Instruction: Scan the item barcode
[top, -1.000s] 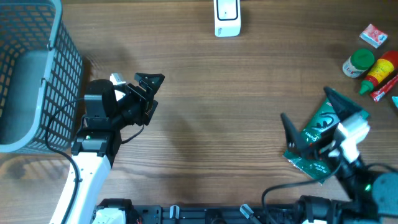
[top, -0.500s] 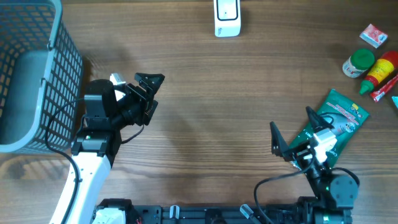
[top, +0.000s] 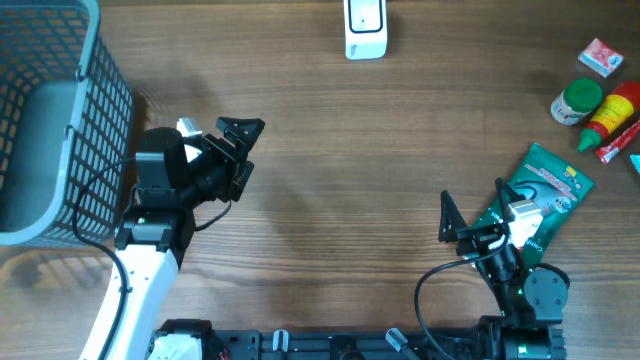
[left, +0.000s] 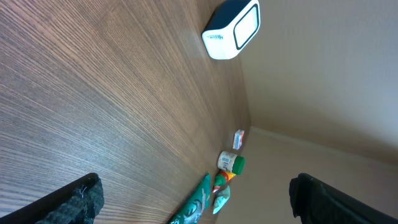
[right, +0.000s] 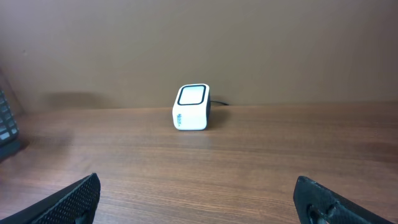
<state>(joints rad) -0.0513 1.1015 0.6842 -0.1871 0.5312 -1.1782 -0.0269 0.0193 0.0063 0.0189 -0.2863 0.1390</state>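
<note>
Overhead view, left to right. Basket at the left edge. Just right of it is the left gripper, jaws spread fully and holding nothing, well apart from every item.

Scanner at the far edge, centre. In the right wrist view its window tilts toward the near side.

Right gripper is near the front edge, jaws spread fully and empty. Its wrist view shows only bare table and the scanner between the fingers.

Pouch, taken here as the item to scan, lies flat just right of this gripper. Its long axis runs from near-left to far-right, and the near-left end is hidden under the wrist; contact cannot be told. The pouch thus lies beside and behind the fingertips, not between them, since the gripper faces the scanner. The right arm is much the nearer and would likely have to turn back toward the pouch.

Jar, box and bottle stand at the far right.
</note>
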